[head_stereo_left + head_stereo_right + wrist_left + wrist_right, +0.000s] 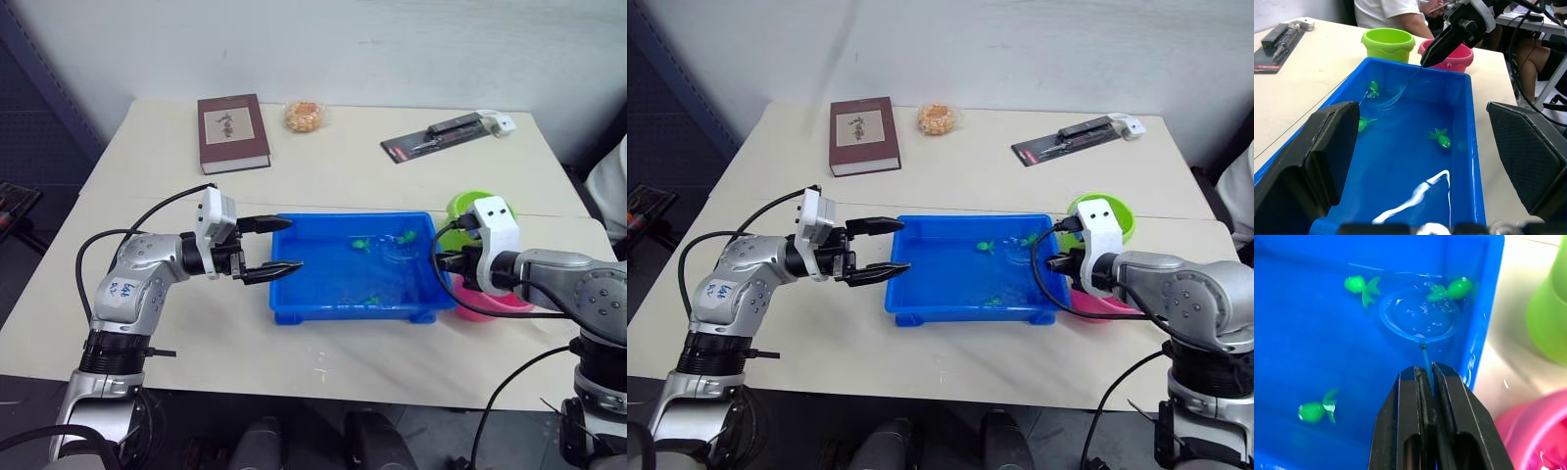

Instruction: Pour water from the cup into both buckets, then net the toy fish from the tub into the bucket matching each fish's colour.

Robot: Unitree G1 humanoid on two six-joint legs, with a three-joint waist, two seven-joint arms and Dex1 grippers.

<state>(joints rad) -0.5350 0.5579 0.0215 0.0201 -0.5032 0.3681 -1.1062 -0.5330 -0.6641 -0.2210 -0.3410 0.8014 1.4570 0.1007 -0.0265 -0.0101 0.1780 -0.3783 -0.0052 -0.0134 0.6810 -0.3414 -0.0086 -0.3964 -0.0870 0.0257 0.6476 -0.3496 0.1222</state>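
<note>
The blue tub (348, 313) holds water and three green toy fish (361, 243). My right gripper (1425, 377) is shut on the thin handle of the net (1419, 316). Its blue hoop sits dipped in the water at the tub's right end. One green fish (1457, 288) lies against the hoop's rim and another (1359, 285) floats just beside it. My left gripper (296, 245) stands open with nothing in it, its fingers straddling the tub's left rim. The green bucket (468, 204) and pink bucket (495, 299) stand just right of the tub. The cup is partly hidden under my right arm.
At the table's back lie a dark red book (232, 132), a wrapped snack (305, 116) and a black packaged tool (436, 137). A seated person (1391, 12) is beyond the buckets in the left wrist view.
</note>
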